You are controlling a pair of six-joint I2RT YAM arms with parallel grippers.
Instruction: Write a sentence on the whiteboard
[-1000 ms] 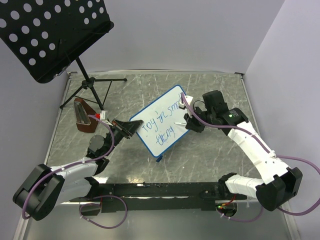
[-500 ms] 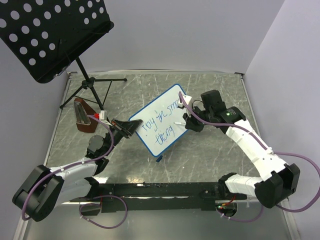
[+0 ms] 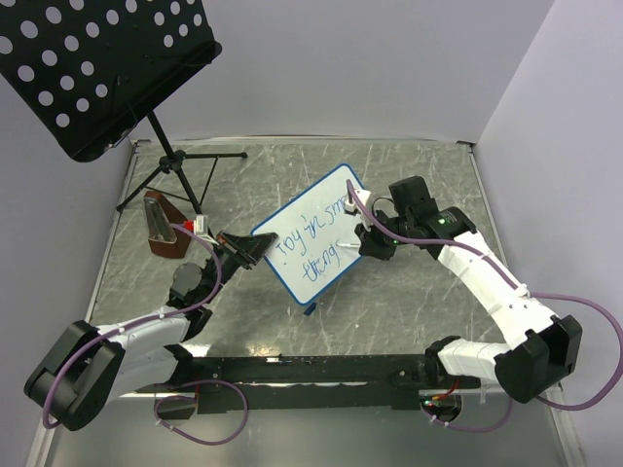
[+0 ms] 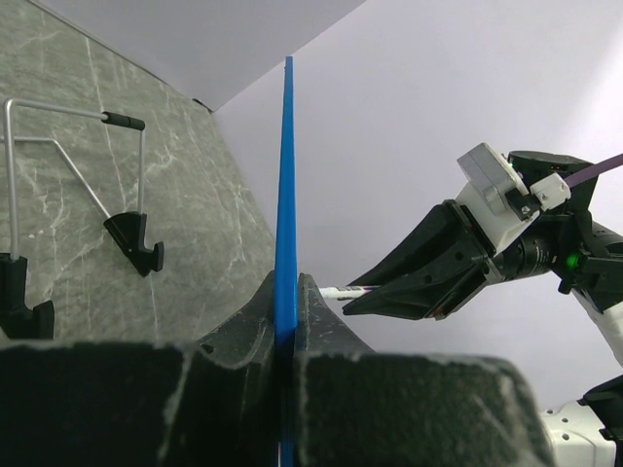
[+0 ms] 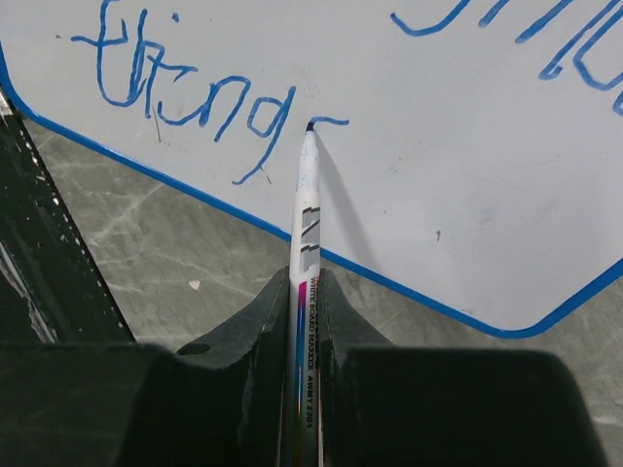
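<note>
The whiteboard (image 3: pixel 313 233), white with a blue frame, stands tilted in the middle of the table. My left gripper (image 3: pixel 245 249) is shut on its left edge; the left wrist view shows the blue frame (image 4: pixel 285 195) edge-on between the jaws. Blue handwriting, the sentence (image 3: pixel 313 245), runs in two lines; the right wrist view shows "thing" (image 5: pixel 180 102) and a fresh short stroke. My right gripper (image 3: pixel 362 237) is shut on a white whiteboard marker (image 5: pixel 307 233), its tip touching the board just right of "thing". The marker also shows in the left wrist view (image 4: pixel 346 290).
A black perforated music stand (image 3: pixel 92 68) on a tripod (image 3: pixel 175 165) stands at the back left. A brown wedge-shaped object (image 3: pixel 161 226) lies left of my left gripper. Grey marbled table (image 3: pixel 409 321) with a raised rim (image 3: pixel 487 224) at the right.
My right gripper and marker have barely moved at the end of the board's second line, adding a stroke after "thing". The left gripper and board have not moved.
</note>
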